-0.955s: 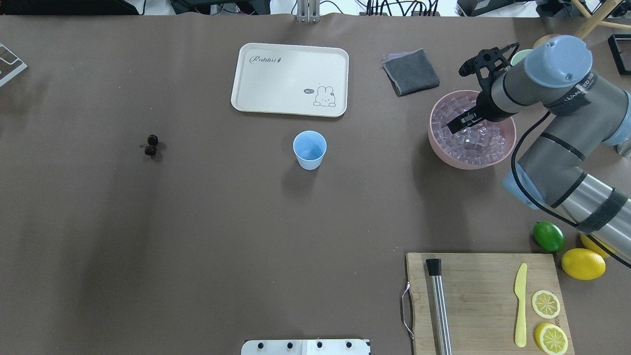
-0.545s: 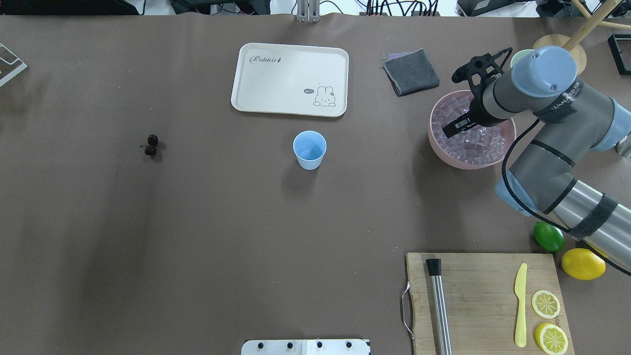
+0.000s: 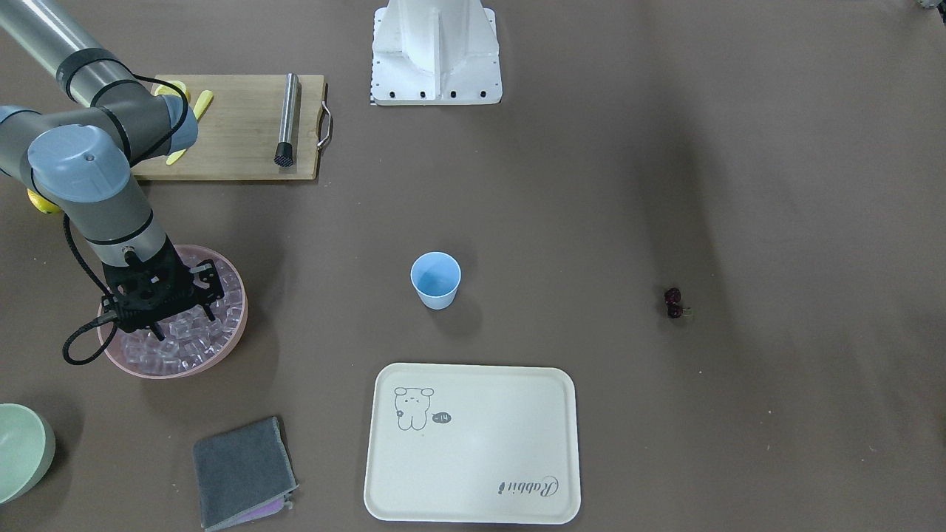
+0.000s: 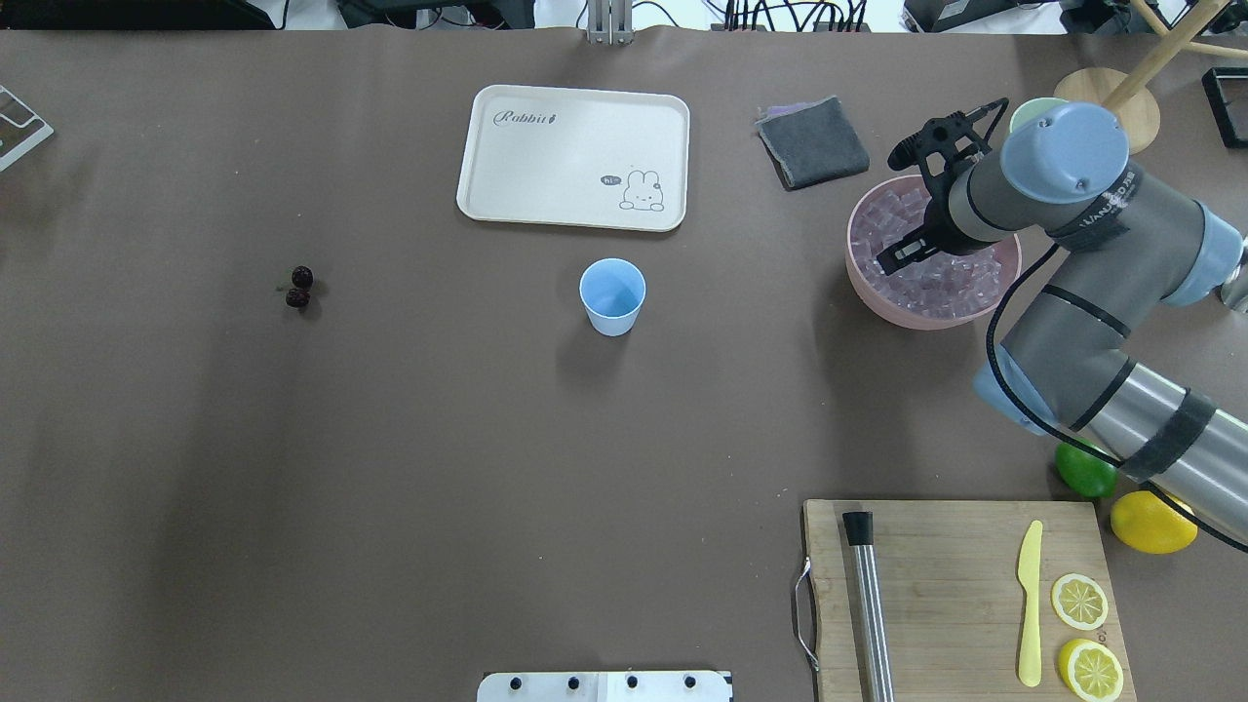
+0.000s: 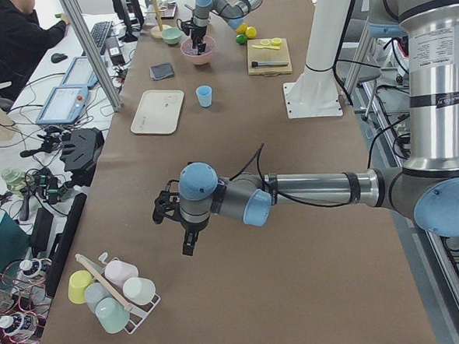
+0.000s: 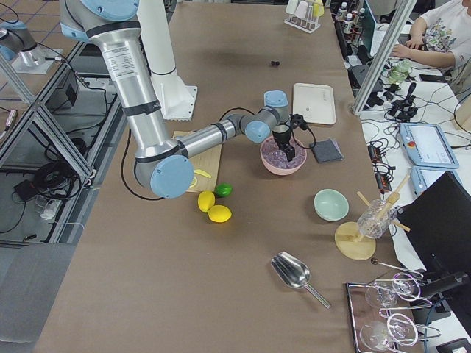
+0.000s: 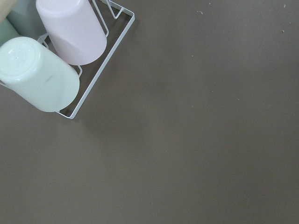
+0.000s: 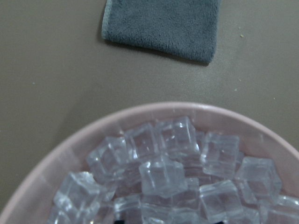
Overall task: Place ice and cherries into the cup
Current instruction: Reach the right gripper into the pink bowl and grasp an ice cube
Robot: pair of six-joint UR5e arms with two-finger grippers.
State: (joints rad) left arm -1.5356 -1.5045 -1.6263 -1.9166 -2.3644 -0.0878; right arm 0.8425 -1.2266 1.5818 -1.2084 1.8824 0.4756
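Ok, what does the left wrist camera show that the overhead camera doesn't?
Only the left wrist view shows a pink cup and a pale whitish cup on a white wire rack. Only the overhead view shows the blue cup, the cherries, the pink bowl of ice with the right claw over it, and the tray. All they share is the brown table and a corner of the white wire rack.
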